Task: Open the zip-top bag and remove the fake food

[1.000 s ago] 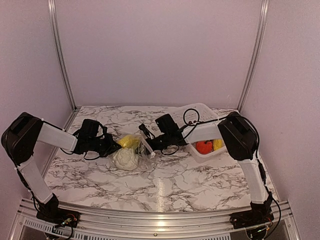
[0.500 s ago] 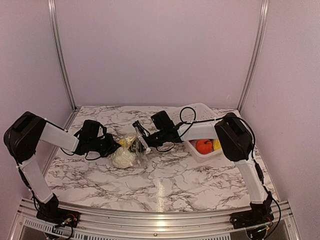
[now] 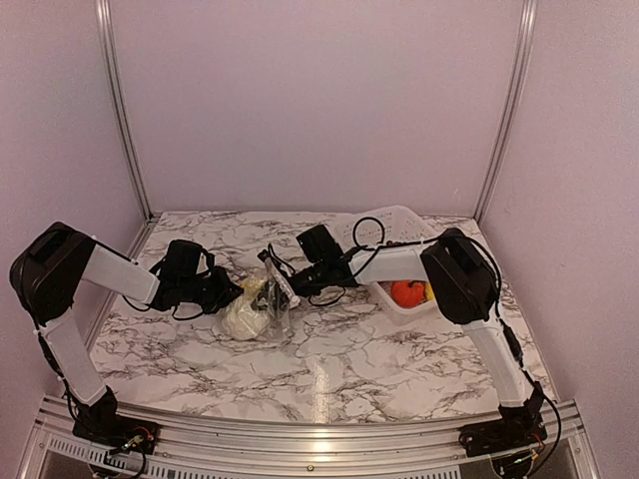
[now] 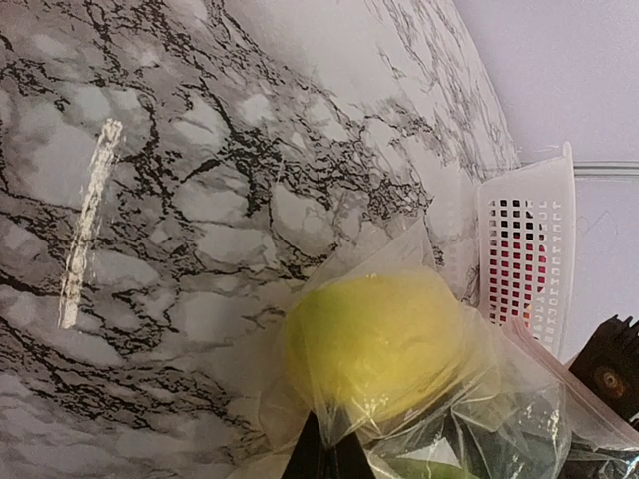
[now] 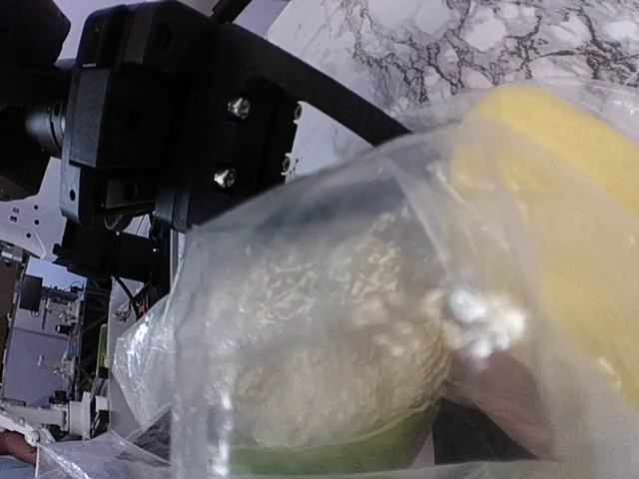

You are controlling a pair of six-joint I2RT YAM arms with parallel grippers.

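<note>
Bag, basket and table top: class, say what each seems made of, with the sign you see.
The bag: thin clear plastic film, glossy; it crinkles, and the yellow toy shows through. The basket: white moulded plastic, probably rigid; a regular grid of square holes. The table top: marble-patterned, smooth, shiny; it mirrors the light, but stone or printed laminate cannot be told.

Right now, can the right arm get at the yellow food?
Probably not yet. The yellow food sits inside the zip-top bag, film covering it in both wrist views, and the right claw is still open at the bag's edge.
</note>
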